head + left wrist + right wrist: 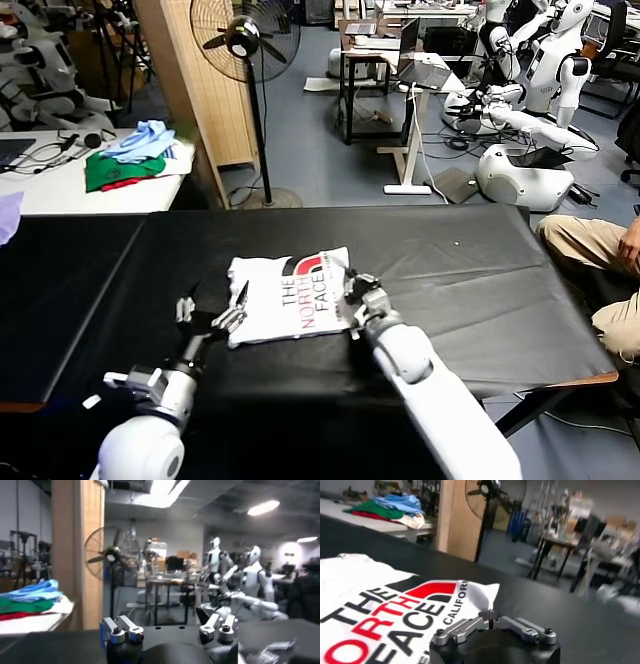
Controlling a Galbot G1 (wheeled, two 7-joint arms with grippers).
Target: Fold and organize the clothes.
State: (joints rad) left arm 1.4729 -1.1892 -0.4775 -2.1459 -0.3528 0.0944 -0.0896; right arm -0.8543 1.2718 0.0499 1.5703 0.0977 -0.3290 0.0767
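One white T-shirt (290, 297) lies folded into a compact rectangle on the black tabletop (470, 290), logo side up, near the tabletop's middle. The black-and-red logo print (385, 622) faces the ceiling.

The right tool (357, 290) sits at the shirt's right edge, at the fabric's border. In the right wrist view its fingers (465, 627) are brought together with their tips meeting; whether cloth is pinched between them cannot be told.

The left tool (213, 312) sits at the shirt's left edge with its fingers spread wide, one fingertip close to the fabric's corner. It holds nothing.

Beyond the tabletop, a pile of blue, green and red garments (135, 155) rests on a white side table (60, 190), and a standing fan (245, 40) stands on the floor.
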